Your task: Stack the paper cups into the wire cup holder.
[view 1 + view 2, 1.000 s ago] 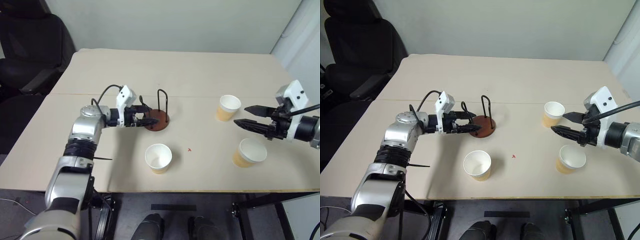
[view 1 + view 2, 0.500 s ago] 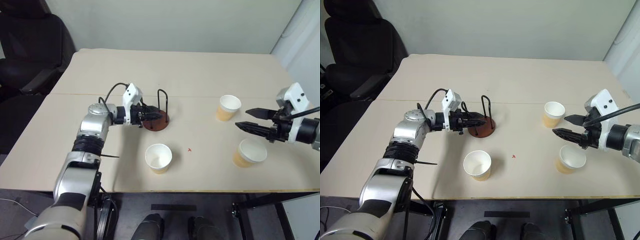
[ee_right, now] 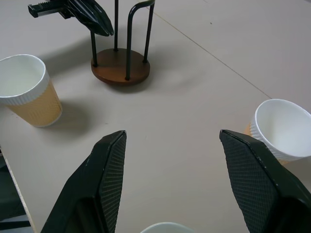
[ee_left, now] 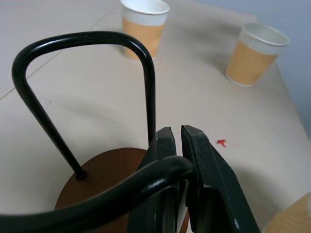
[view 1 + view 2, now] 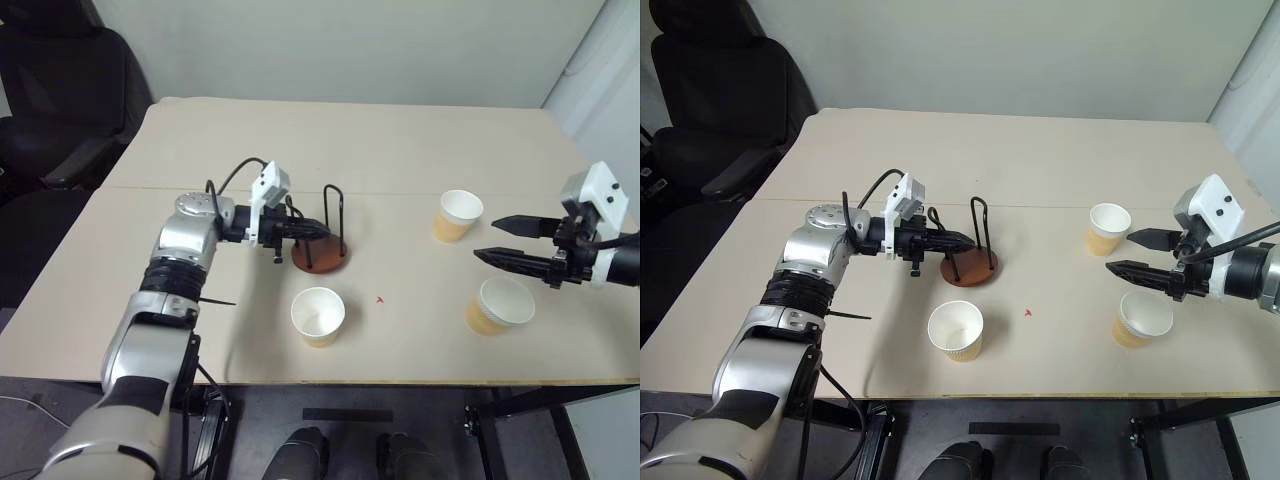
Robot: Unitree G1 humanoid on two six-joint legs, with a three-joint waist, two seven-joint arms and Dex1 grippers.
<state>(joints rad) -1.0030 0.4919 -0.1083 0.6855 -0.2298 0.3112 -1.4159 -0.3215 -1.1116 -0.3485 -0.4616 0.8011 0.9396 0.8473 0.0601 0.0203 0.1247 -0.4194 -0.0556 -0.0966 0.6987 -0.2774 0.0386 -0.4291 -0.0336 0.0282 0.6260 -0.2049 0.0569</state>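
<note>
The right tool [image 3: 170, 160] is seen with its two fingers spread wide over the counter [image 3: 194, 87]. Beyond them, the wire cup holder [image 3: 120, 68] is gripped at one loop by the left tool [image 3: 104, 30]. Two paper cups [image 3: 29, 90] [image 3: 282, 128] are set well apart.

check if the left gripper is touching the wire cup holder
Touching. The left wrist view shows the left gripper shut on a black wire loop of the wire cup holder.
</note>
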